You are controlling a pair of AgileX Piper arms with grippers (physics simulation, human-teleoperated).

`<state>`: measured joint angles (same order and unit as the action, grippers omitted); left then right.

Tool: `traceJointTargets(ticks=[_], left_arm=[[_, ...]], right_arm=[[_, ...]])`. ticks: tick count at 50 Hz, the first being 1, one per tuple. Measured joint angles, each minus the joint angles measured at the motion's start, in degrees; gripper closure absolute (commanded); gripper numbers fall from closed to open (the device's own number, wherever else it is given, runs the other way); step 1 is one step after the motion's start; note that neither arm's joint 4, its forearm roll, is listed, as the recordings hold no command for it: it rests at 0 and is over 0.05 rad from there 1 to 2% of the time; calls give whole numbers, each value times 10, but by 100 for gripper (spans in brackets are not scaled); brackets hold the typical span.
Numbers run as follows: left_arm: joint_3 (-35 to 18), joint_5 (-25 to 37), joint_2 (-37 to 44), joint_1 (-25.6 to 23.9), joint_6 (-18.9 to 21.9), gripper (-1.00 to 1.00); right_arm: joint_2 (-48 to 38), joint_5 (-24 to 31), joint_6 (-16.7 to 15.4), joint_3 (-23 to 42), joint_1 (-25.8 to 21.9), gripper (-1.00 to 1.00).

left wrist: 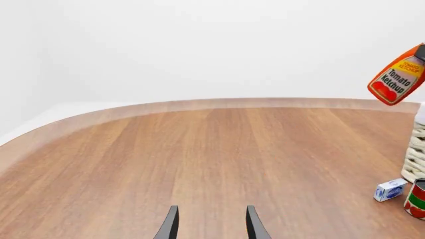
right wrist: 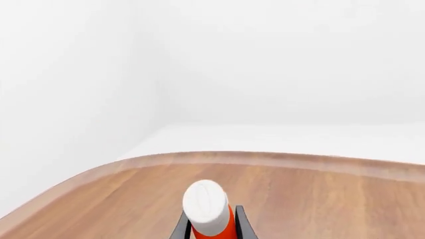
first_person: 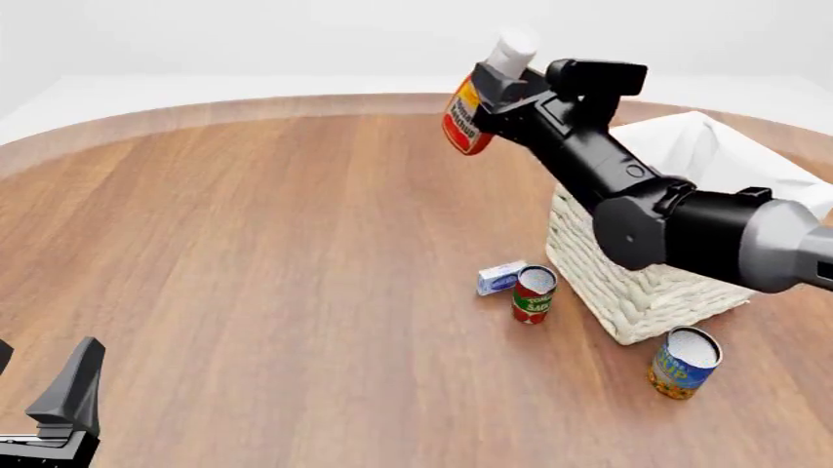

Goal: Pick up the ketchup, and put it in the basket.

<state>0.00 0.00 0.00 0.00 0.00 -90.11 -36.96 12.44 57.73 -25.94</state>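
The ketchup (first_person: 469, 115) is held in the air, tilted, pinched by the right gripper (first_person: 495, 97) just left of the basket (first_person: 625, 292) and above its rim level. The pick-up is judged done; carrying it over the basket and releasing it is left. A small white box (first_person: 500, 278) and a red can (first_person: 533, 294) stand near the basket's left wall, a blue can (first_person: 682, 362) at its near corner. Well left of the basket, the left gripper (left wrist: 211, 224) is spread and empty.

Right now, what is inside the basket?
Only the white cloth liner shows inside the basket. The right arm covers much of the opening and the floor is hidden. The ketchup hangs outside, in the right tool.
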Motion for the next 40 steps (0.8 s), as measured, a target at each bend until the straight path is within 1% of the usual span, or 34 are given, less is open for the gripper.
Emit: traceJointTargets(ticks=[23, 40], left_arm=[[0, 0, 0, 0, 0, -100], [0, 0, 0, 0, 0, -100]], right_arm=[[94, -50, 14, -105, 130, 100], [156, -59, 16, -170, 208, 100]])
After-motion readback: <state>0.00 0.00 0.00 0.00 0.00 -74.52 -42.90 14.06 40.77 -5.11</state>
